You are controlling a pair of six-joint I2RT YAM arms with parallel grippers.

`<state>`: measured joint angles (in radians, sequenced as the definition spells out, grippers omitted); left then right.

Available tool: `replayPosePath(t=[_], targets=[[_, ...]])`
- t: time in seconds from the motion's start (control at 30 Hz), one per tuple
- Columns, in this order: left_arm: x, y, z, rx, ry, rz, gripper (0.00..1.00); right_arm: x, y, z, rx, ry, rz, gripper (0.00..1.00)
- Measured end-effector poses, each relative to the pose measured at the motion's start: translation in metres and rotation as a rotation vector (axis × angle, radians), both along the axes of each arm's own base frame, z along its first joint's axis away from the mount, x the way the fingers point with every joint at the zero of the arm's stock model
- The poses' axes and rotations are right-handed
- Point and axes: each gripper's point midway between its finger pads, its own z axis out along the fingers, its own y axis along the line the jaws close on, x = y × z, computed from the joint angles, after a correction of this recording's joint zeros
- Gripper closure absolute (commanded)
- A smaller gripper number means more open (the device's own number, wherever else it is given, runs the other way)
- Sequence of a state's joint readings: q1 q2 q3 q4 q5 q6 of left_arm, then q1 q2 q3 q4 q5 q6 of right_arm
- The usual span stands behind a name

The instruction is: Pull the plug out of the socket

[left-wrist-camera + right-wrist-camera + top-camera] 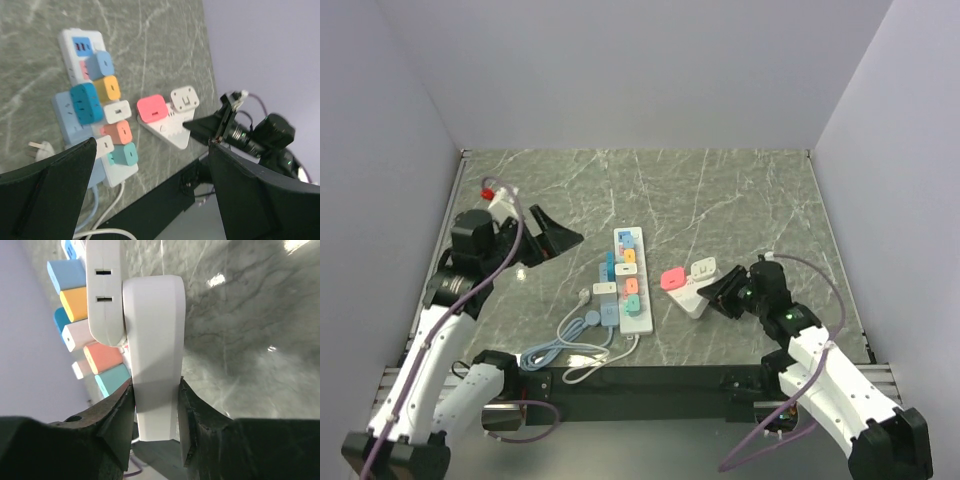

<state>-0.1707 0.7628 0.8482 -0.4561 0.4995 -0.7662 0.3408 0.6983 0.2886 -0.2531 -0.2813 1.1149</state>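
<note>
The right tool [154, 405] pinches the small white block [155, 330]. The socket [639, 324] lies near, past it. The left tool [548, 243] gapes wide.

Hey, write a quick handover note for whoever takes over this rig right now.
Left pincer: open, hovering left of the power strip, holding nothing.
Right pincer: closed on the small white block right of the strip, pink plug and white plug seated in it.
Done: only that grip.
Left: pull the plug off; plugs on strip and block look seated.
</note>
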Motion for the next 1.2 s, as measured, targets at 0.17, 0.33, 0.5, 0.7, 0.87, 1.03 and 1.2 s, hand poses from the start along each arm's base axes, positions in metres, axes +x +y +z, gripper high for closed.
replayPosePath(t=[0.17,0.33,0.5,0.7,0.87,1.03,1.2], targets=[[0.0,-0.039,-0.005,0.069,0.047,-0.146,0.0,0.0,-0.014,0.028,-0.126,-0.025,0.022,1.0],[-0.007,-0.085,-0.012,0.124,0.082,-0.248,0.01,-0.002,-0.02,0.047,-0.203,-0.087,0.082,1.0],[-0.01,-0.122,-0.027,0.16,0.151,-0.248,0.01,-0.009,-0.023,0.053,-0.238,-0.136,0.13,1.0],[-0.005,-0.17,-0.051,0.212,0.212,-0.232,0.01,-0.013,-0.02,0.066,-0.24,-0.212,0.181,1.0],[0.011,-0.211,-0.066,0.252,0.186,-0.286,0.01,-0.014,-0.013,0.088,-0.22,-0.288,0.234,1.0],[0.019,-0.22,-0.061,0.312,0.049,-0.389,0.01,-0.021,0.002,0.1,-0.164,-0.285,0.334,1.0],[0.016,-0.201,-0.029,0.29,-0.121,-0.493,0.01,-0.028,0.015,0.113,-0.104,-0.258,0.436,1.0]])
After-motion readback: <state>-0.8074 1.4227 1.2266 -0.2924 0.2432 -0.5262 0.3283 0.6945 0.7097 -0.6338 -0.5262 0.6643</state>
